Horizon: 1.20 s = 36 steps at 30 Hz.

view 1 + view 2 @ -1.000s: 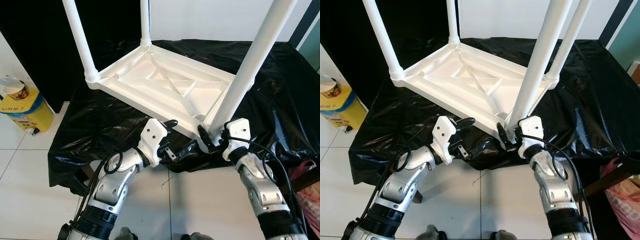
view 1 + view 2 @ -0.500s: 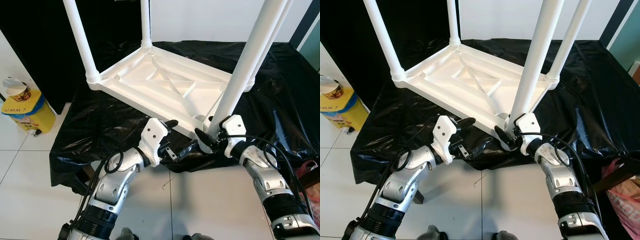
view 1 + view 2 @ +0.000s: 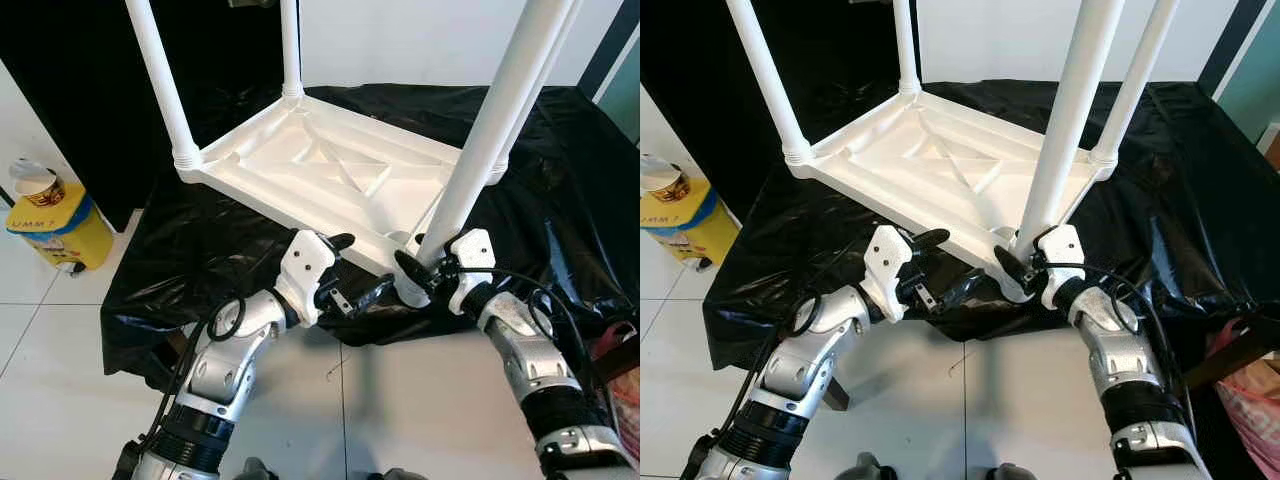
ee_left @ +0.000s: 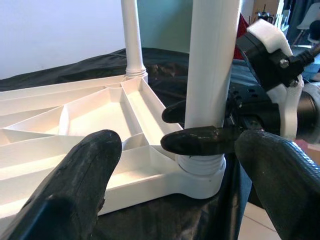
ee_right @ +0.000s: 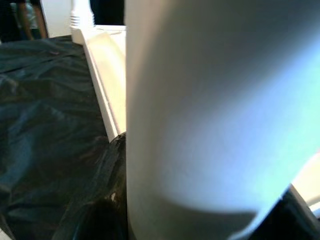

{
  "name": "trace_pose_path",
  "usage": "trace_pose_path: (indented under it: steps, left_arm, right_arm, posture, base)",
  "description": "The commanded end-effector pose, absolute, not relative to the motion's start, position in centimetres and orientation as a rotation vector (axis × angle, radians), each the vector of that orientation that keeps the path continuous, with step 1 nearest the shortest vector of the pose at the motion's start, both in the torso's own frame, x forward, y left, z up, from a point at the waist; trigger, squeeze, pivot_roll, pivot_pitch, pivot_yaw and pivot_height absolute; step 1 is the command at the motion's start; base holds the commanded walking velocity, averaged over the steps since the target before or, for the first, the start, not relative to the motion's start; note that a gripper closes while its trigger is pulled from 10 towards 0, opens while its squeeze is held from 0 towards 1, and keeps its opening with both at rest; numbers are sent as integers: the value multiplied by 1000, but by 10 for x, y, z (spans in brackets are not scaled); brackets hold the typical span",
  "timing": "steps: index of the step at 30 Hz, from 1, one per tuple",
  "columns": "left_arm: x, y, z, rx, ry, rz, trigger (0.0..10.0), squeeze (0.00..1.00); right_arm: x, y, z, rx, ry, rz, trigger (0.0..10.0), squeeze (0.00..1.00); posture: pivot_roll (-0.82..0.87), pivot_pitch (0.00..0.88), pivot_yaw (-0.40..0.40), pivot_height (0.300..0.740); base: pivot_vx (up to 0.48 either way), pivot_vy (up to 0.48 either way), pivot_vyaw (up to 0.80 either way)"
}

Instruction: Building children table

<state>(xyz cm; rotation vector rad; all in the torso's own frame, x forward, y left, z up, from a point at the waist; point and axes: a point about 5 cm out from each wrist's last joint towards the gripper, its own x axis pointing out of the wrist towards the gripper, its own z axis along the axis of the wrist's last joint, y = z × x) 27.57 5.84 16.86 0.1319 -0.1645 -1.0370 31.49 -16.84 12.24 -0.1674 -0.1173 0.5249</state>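
On the black plastic sheet (image 3: 200, 255), the white children's table (image 3: 330, 170) lies upside down, its 4 legs upright. My right gripper (image 3: 418, 272) is clamped around the near leg (image 3: 480, 140) at its socket. My left gripper (image 3: 355, 272), fingers spread wide, hovers beside the table's near edge.

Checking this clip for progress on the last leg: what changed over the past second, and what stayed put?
The right gripper keeps its hold on the near-right table leg at its base; that leg leaned more to the robot's right earlier and has since come a little more upright. The right forearm shifted slightly outward, then stayed about there. The left gripper stays open beside the near edge of the upturned white tabletop. The three other legs are unchanged.
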Motion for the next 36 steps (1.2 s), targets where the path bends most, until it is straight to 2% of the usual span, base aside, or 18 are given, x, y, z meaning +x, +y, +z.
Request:
trace_pose_path:
  steps: [1, 4, 8, 10, 14, 18, 27, 33, 34, 35, 36]
  left_arm:
    - [278, 61, 165, 136, -155, -963, 10000, 0]
    - [279, 61, 162, 133, -150, -951, 10000, 0]
    - [279, 61, 163, 131, -151, -948, 10000, 0]
    - [281, 62, 163, 134, -154, -938, 10000, 0]
    - [281, 63, 163, 136, -154, -935, 10000, 0]
    - [283, 63, 164, 138, -156, -933, 10000, 0]
    - [282, 63, 163, 140, -154, -940, 10000, 0]
    - [282, 63, 164, 142, -156, -943, 10000, 0]
    - [283, 63, 164, 142, -157, -943, 10000, 0]
    - [284, 62, 165, 141, -160, -942, 10000, 0]
    - [284, 62, 165, 141, -160, -942, 10000, 0]
  right_arm:
    - [310, -166, 108, -197, -53, 491, 10000, 0]
    - [308, -166, 102, -203, -48, 347, 10000, 0]
    - [306, -166, 100, -186, -51, 289, 10000, 0]
    - [300, -165, 97, -152, -56, 153, 10000, 0]
    - [298, -165, 95, -138, -51, 88, 10000, 0]
    - [290, -160, 91, -116, -39, -69, 10000, 0]
    - [285, -140, 90, -84, -31, -105, 10000, 0]
    - [285, -140, 94, -93, -51, -102, 10000, 0]
    - [286, -141, 95, -94, -55, -104, 10000, 553]
    - [286, -142, 97, -95, -64, -92, 10000, 1000]
    - [286, -142, 97, -95, -64, -92, 10000, 1000]
  posture:
    - [11, 45, -32, 740]
    - [14, 36, -41, 740]
    - [15, 30, -43, 740]
    - [13, 25, -44, 740]
    - [11, 22, -43, 740]
    - [8, 20, -39, 740]
    - [9, 25, -25, 740]
    - [9, 14, -26, 740]
    - [9, 14, -25, 740]
    - [9, 11, -25, 740]
    - [9, 11, -25, 740]
  base:
    - [0, 0, 0]
    - [0, 0, 0]
    - [0, 0, 0]
    - [0, 0, 0]
    - [0, 0, 0]
    - [0, 0, 0]
    - [0, 0, 0]
    - [0, 0, 0]
    - [0, 0, 0]
    - [0, 0, 0]
    - [0, 0, 0]
